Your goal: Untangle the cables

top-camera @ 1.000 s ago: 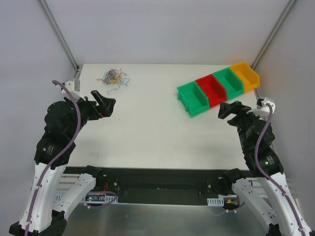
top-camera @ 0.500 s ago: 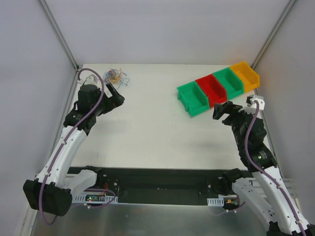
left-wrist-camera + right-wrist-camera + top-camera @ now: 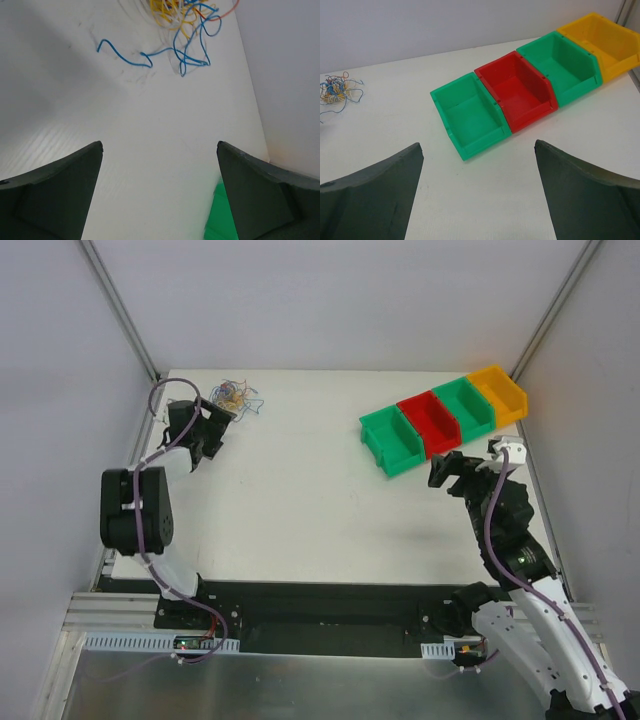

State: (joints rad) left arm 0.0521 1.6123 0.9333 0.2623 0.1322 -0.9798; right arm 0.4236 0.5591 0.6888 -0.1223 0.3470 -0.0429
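The cables [image 3: 232,395] are a small knot of blue, yellow, red and white strands at the table's far left. In the left wrist view the knot [image 3: 176,20] lies at the top edge, with a loose blue strand [image 3: 125,56] trailing left. My left gripper [image 3: 213,427] is open and empty, just short of the knot and not touching it; its jaws [image 3: 160,145] stand wide apart over bare table. My right gripper [image 3: 446,471] is open and empty [image 3: 479,145], near the front of the green bin. The cables [image 3: 335,89] show small at the far left of the right wrist view.
A row of bins stands at the back right: green [image 3: 392,442], red [image 3: 430,423], green [image 3: 466,406], yellow [image 3: 500,392]. The right wrist view shows them empty: green [image 3: 470,112], red [image 3: 517,90], green [image 3: 562,65], yellow [image 3: 605,42]. Walls close in on the left and right.
My left arm has stretched out toward the far left corner, bringing its gripper close to the cables. My right gripper has edged left, nearer the bins. The cables have not moved.
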